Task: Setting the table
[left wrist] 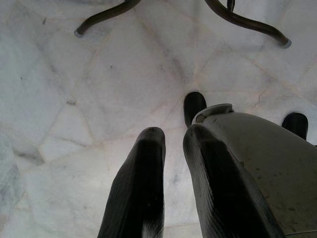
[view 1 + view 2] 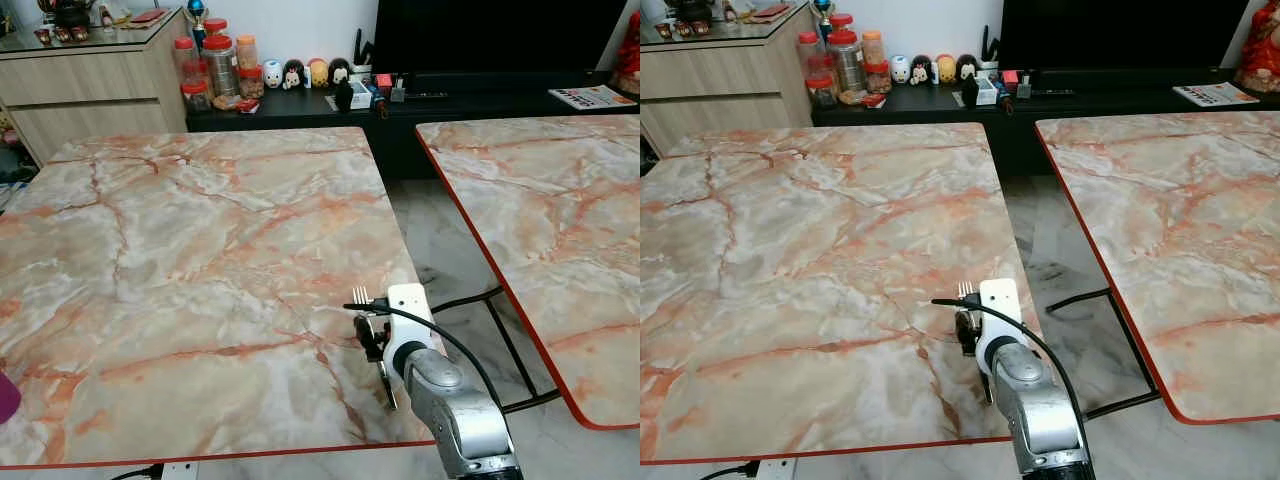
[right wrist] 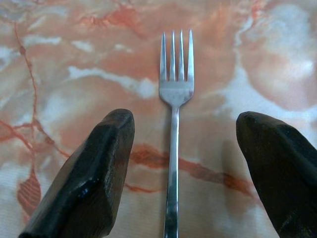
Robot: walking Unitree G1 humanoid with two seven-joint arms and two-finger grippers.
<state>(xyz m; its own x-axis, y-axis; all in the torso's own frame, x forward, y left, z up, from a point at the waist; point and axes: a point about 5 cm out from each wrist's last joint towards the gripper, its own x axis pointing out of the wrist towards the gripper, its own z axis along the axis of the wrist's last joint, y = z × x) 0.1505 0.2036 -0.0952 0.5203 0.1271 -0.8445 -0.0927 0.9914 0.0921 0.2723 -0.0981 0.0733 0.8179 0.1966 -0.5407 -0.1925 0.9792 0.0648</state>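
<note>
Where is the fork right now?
The fork lies flat on the marble table, near its front right corner, between the open fingers of the right gripper.

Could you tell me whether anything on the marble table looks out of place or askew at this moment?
Nothing stands out. The fork lies flat on the table near its right edge, tines pointing away from the robot, between the open fingers of the right claw. No spill or damage shows.

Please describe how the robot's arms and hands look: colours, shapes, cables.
The right arm is silver metal with a rounded joint, a white block at the wrist and a thin black cable looping over it. Both the right hand and the left hand have two long, black, tapering fingers.
</note>
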